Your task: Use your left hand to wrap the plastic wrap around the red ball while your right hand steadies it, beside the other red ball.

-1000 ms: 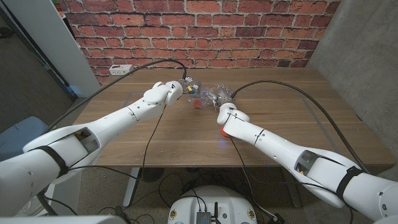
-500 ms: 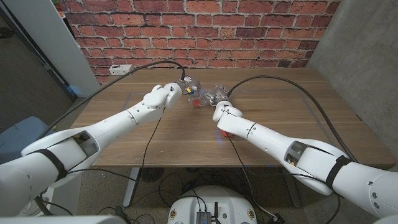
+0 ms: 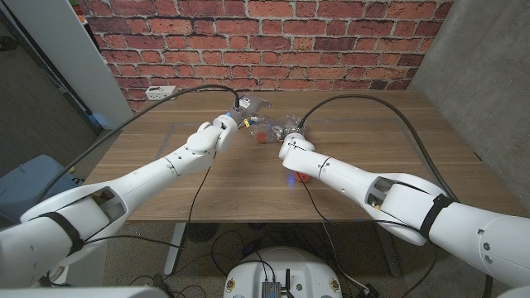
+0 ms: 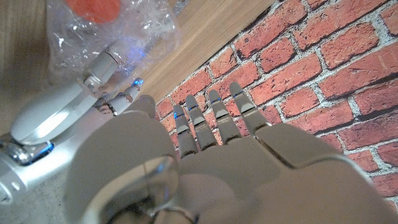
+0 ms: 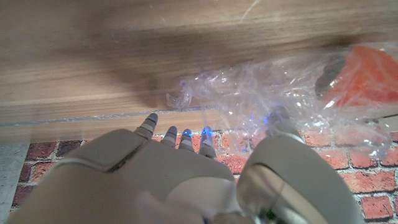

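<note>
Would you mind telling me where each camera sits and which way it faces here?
Head view: on the robot's head, looking down at the table; both arms, left hand, right hand.
Left wrist view: behind the left hand, toward the brick wall.
Right wrist view: behind the right hand, toward the table.
All share the plastic wrap and red ball.

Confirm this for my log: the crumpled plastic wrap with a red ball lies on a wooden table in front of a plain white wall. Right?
Not quite. The wall behind the table is red brick, not plain white, as the head view shows. The rest holds: the crumpled plastic wrap with a red ball lies on the wooden table.
</note>
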You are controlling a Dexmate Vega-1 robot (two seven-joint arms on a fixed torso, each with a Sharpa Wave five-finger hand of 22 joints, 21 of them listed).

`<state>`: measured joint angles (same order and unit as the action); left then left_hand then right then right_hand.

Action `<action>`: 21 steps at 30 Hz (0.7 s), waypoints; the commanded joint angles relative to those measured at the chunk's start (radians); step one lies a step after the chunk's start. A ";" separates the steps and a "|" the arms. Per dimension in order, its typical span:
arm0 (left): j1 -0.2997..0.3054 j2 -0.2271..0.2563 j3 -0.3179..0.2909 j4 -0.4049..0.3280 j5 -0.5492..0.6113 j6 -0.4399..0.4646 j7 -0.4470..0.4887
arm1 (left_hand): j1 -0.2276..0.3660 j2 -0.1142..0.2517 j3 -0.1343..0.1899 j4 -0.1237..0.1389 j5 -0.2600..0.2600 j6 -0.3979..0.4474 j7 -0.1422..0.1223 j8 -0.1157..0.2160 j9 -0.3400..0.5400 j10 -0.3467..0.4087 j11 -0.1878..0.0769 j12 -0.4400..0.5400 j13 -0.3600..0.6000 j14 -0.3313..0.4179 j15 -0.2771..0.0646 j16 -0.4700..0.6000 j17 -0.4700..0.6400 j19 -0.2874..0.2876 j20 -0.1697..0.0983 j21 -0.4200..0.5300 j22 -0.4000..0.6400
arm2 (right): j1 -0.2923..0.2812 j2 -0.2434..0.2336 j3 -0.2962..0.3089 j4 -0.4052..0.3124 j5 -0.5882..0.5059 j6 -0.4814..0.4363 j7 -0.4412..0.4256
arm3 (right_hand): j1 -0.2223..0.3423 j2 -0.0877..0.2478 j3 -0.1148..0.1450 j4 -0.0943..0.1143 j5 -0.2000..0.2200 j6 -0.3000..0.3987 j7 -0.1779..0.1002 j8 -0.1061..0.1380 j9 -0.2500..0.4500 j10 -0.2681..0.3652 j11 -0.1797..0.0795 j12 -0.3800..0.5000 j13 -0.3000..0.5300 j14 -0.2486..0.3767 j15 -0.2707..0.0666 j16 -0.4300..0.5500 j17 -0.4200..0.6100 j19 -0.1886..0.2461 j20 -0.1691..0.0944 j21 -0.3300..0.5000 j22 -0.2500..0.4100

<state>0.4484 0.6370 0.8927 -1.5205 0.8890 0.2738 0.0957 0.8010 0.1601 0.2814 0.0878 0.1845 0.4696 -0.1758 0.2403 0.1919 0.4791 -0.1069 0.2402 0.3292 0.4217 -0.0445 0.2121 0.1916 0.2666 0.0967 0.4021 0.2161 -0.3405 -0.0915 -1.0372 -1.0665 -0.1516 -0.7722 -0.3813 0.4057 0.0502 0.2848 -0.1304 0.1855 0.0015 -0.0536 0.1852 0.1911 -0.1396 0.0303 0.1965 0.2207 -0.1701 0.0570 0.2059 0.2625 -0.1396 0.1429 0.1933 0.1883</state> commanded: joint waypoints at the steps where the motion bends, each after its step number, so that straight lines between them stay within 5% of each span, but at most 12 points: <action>1: 0.009 0.066 -0.056 -0.047 -0.198 -0.187 -0.096 | -0.024 -0.017 0.013 -0.009 -0.005 0.171 0.024 0.045 0.006 0.072 0.007 0.026 -0.005 0.072 -0.079 0.013 -0.005 0.027 0.009 0.020 0.004 | 0.049 0.054 -0.021 0.137 0.016 0.006 0.003 | 0.007 -0.004 -0.002 -0.001 0.005 -0.010 -0.005 0.005 0.003 -0.010 -0.003 0.006 0.006 -0.043 0.001 0.007 0.002 -0.014 0.014 0.001 0.003; 9: -0.045 0.068 -0.029 -0.039 -0.210 -0.185 -0.324 | -0.042 -0.100 -0.007 -0.058 -0.001 0.291 0.065 0.048 0.000 0.168 0.015 0.044 -0.028 0.173 -0.097 0.017 -0.012 0.140 -0.008 0.074 0.005 | 0.066 0.076 -0.030 0.186 0.021 0.014 0.000 | 0.006 -0.003 -0.003 0.000 0.005 -0.014 -0.004 0.005 0.003 -0.010 -0.003 0.007 0.006 -0.044 0.003 0.008 0.003 -0.017 0.019 0.002 0.003; 17: -0.071 0.044 -0.002 -0.012 -0.187 -0.151 -0.412 | -0.024 -0.105 0.004 -0.088 0.003 0.267 0.075 0.013 -0.001 0.147 0.011 0.021 -0.044 0.174 -0.096 -0.001 -0.014 0.226 -0.002 0.108 -0.002 | 0.069 0.073 -0.033 0.185 0.025 0.008 -0.001 | 0.005 -0.002 -0.005 0.002 0.006 -0.015 -0.004 0.005 0.003 -0.012 -0.004 0.008 0.006 -0.044 0.003 0.009 0.003 -0.018 0.019 0.003 0.004; 21: -0.082 0.037 0.022 -0.012 -0.139 -0.118 -0.434 | -0.009 -0.088 0.022 -0.104 0.000 0.305 0.096 0.013 0.000 0.173 0.014 0.022 -0.055 0.209 -0.097 0.003 -0.014 0.290 -0.021 0.130 -0.012 | 0.064 0.060 -0.033 0.161 0.026 0.007 0.002 | 0.004 0.000 -0.005 0.003 0.006 -0.014 -0.004 0.006 0.003 -0.011 -0.003 0.009 0.006 -0.044 0.002 0.010 0.003 -0.019 0.019 0.004 0.004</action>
<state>0.3990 0.6884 0.8775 -1.5454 0.7077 0.1168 -0.2291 0.7788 0.0656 0.2954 -0.0079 0.1803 0.7577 -0.0827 0.2575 0.1906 0.6324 -0.0963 0.2653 0.2769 0.6147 -0.0569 0.2128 0.1767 0.5264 0.0832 0.5204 0.2055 -0.2805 -0.0250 -1.0651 -0.9012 -0.1311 -0.7624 -0.3789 0.4057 0.0502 0.2848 -0.1304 0.1855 -0.0093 -0.0536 0.1851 0.1933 -0.1414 0.0285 0.1964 0.2257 -0.1701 0.0569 0.2110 0.2625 -0.1520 0.1555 0.1933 0.1882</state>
